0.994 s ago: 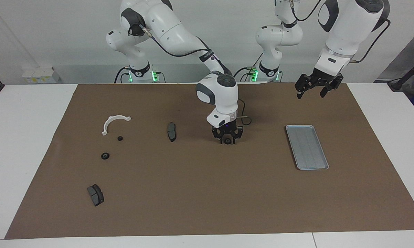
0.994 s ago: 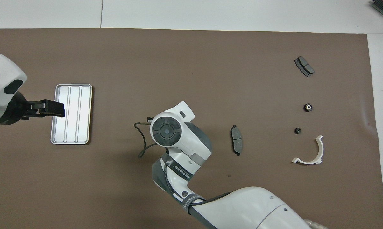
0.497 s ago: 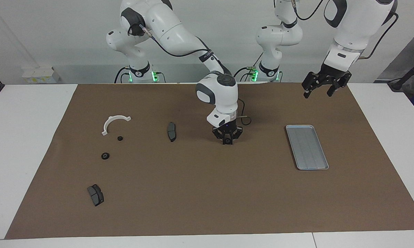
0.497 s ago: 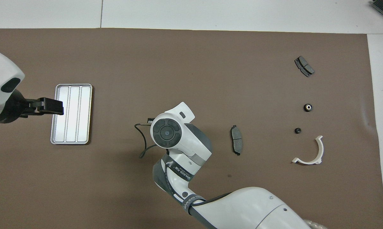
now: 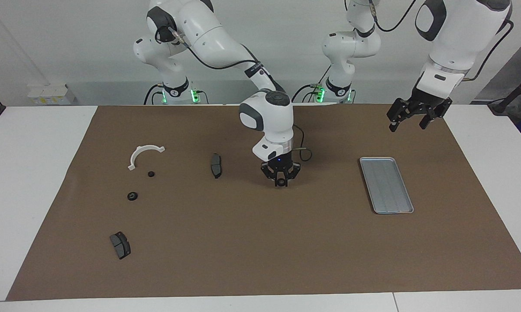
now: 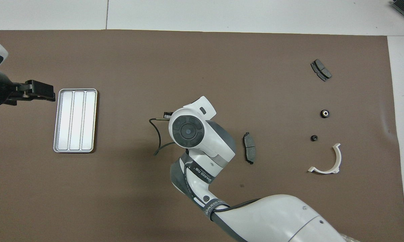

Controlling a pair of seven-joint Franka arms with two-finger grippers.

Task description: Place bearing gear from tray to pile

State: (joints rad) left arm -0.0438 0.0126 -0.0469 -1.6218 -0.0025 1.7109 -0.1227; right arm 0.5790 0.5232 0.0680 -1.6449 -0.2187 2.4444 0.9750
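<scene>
Centre of the brown mat point(image 5: 260, 242): right gripper point(image 5: 280, 182), pointing straight down and low over the cloth, clenched on a small black bearing gear point(image 5: 280, 184) pinched between its fingertips. From overhead, gear and fingers both hidden under the arm's white wrist.

Well apart from that gear, toward the left arm's end of the table: the silver-grey grooved tray point(image 5: 386, 185) point(image 6: 75, 120), flat on the mat, long side running away from the robots.

Up in the air over the mat just off the tray's corner: left gripper point(image 5: 409, 119) point(image 6: 40, 95), fingers spread wide, nothing between them.

Beside the right gripper, toward the right arm's end: one dark brake pad point(image 5: 216, 165) point(image 6: 249, 152).

Farther along toward that end, loosely grouped: a white curved bracket point(image 5: 145, 148) point(image 6: 338, 156); just beside it a small black round part point(image 5: 151, 173) point(image 6: 314, 137); near that, farther from the robots, a larger black gear with a pale centre point(image 5: 132, 196) point(image 6: 324, 113). Farthest from the robots in the group: a second brake pad point(image 5: 120, 245) point(image 6: 320, 70).
</scene>
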